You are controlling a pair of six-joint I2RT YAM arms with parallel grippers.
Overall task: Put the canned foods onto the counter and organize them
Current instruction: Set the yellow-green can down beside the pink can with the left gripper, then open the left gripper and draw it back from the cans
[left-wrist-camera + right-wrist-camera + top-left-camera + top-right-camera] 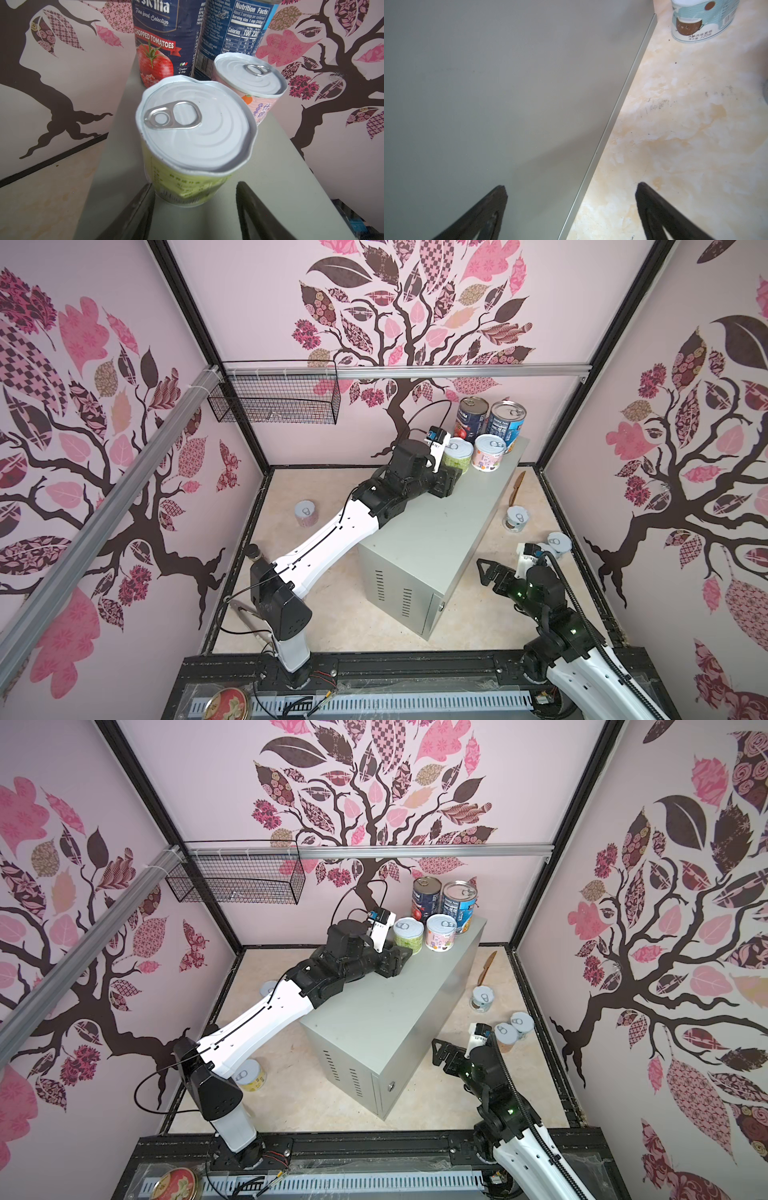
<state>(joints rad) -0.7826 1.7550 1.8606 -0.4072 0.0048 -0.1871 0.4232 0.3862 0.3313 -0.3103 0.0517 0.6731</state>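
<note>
Pale-green short tin (193, 135) sits on long grey metal surface (280, 166), left gripper (195, 184) parted around it — release, I judge; next: retreat straight.

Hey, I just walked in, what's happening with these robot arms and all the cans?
The two arms are moving cans from the floor onto the grey counter. Four stand at its far end: two tall cans behind, a green can and a pink can in front. The left fingers straddle the green can's base, parted, apparently not gripping it. The right fingers hang open and empty beside the counter's near end. Other cans wait on the floor.
</note>
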